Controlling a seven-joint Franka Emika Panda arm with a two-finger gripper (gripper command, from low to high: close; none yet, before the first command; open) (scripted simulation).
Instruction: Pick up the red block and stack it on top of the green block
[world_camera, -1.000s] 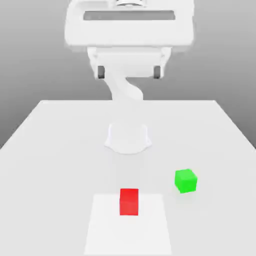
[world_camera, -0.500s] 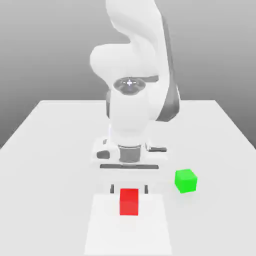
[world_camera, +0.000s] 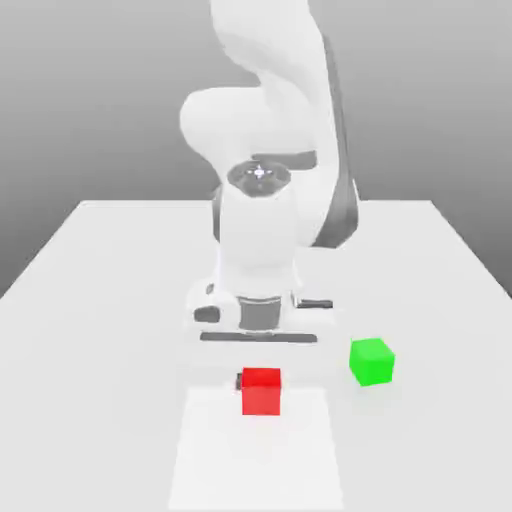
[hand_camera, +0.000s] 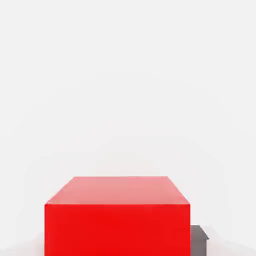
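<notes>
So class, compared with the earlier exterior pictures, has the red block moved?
Yes, slightly: the red block now sits nearer the far edge of the pale square patch, while the green block stayed put.

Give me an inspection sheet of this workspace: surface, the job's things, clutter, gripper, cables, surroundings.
Surface: flat white table, paler rectangular patch at its near edge.
Job's things: small bright red cube on the patch, between the fingers; small bright green cube apart, toward the exterior view's right, nothing on it.
Clutter: nothing seen.
Gripper: white two-finger gripper down at the table, shut on the red cube.
Cables: nothing seen.
Surroundings: plain grey backdrop.
</notes>
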